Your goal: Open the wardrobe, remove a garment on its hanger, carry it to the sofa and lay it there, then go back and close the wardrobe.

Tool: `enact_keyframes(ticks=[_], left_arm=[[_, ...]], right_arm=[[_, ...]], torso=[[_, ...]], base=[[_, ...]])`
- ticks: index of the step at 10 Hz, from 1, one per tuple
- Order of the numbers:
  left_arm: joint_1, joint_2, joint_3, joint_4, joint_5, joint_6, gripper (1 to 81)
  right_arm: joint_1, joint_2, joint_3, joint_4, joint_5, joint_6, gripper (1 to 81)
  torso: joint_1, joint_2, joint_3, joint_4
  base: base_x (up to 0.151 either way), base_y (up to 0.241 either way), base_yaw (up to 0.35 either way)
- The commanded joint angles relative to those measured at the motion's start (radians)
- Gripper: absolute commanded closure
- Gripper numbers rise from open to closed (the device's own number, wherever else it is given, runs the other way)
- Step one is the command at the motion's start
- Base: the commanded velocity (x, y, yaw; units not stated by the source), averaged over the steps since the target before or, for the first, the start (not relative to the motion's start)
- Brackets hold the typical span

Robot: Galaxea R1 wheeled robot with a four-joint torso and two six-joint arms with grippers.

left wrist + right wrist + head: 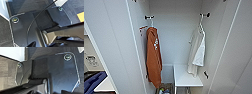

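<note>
Open wardrobe (176,37), white garment (197,51) seemingly on hanger (200,26), right side

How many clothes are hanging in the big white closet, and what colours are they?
Orange clothes: 1, the long orange garment hanging on the left side of the wardrobe.
White clothes: 1, the white garment hanging on the right, on its hanger.
Total: 2 hanging clothes.
</note>
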Motion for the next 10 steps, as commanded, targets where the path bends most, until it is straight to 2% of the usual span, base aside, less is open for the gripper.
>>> enact_keyframes(ticks=[1, 10], left_arm=[[-0.029, 0.007, 0.007, -0.012, 0.050, 0.001, 1.0], [-0.022, 0.027, 0.007, -0.041, 0.053, -0.004, 1.0]], right_arm=[[0.029, 0.020, -0.007, 0.027, -0.046, -0.002, 1.0], [0.017, 0.029, -0.016, 0.027, -0.049, -0.008, 1.0]], torso=[[0.000, 0.000, 0.000, 0.000], [0.000, 0.000, 0.001, 0.000]], base=[[0.000, 0.000, 0.000], [0.000, 0.000, 0.000]])
